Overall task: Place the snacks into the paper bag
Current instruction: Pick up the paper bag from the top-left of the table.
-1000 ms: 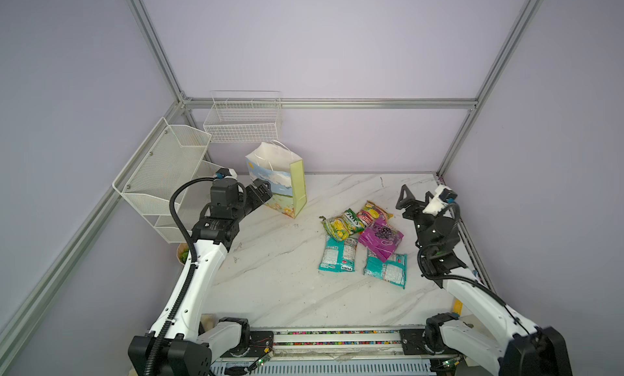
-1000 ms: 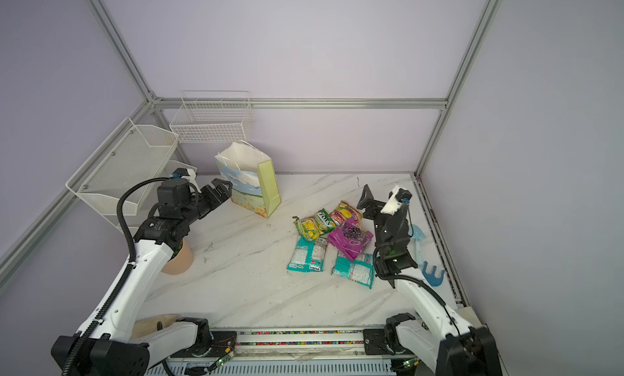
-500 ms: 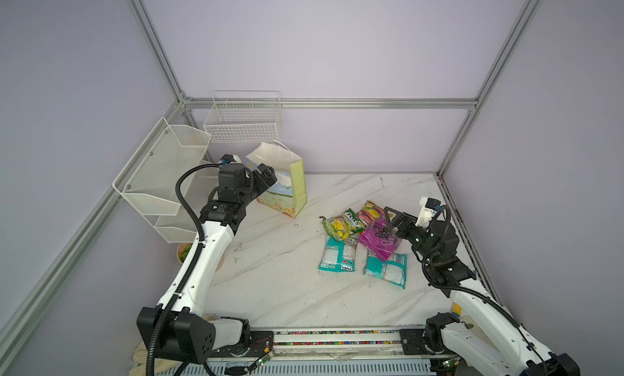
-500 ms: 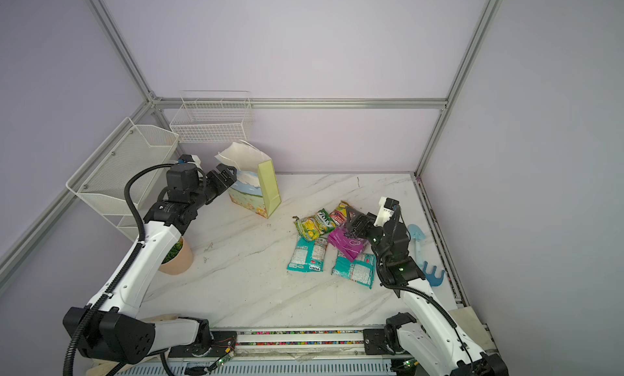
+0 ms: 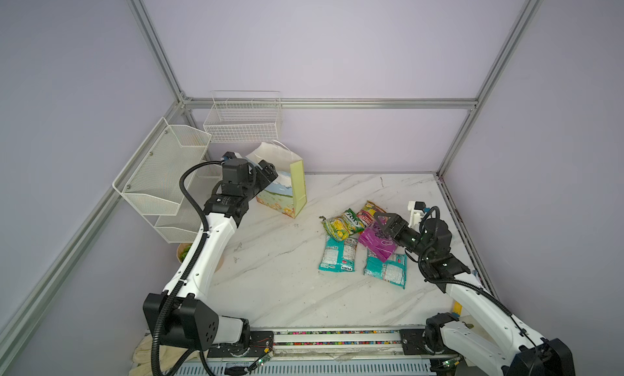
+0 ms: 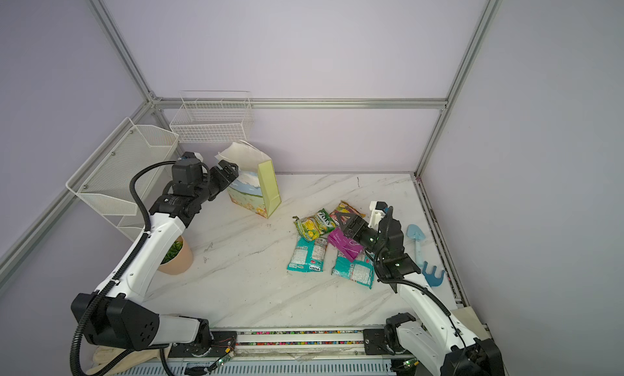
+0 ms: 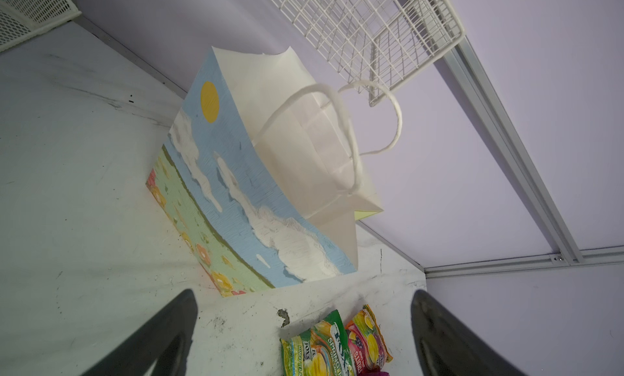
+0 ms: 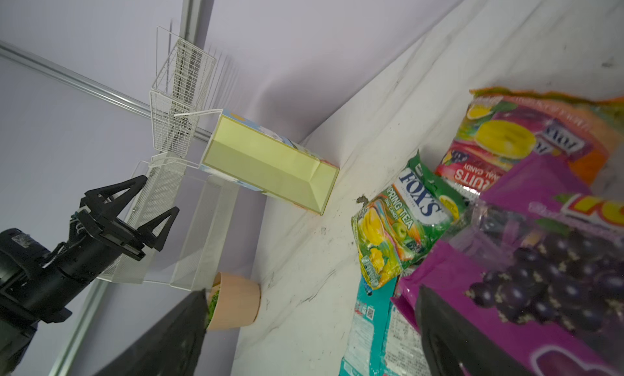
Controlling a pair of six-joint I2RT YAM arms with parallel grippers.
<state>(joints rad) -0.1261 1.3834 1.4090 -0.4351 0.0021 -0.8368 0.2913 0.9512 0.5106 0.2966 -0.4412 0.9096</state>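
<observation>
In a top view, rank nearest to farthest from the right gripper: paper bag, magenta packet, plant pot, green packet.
1. Magenta packet, under the right gripper.
2. Green packet, next over.
3. Paper bag, back left.
4. Plant pot, far left.

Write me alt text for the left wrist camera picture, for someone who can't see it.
A paper bag printed with sky and meadow stands open on the marble table, white inside with cord handles, in front of the open left gripper. A green-yellow packet and an orange-pink packet lie side by side, and a white wire basket hangs on the wall behind.
</observation>
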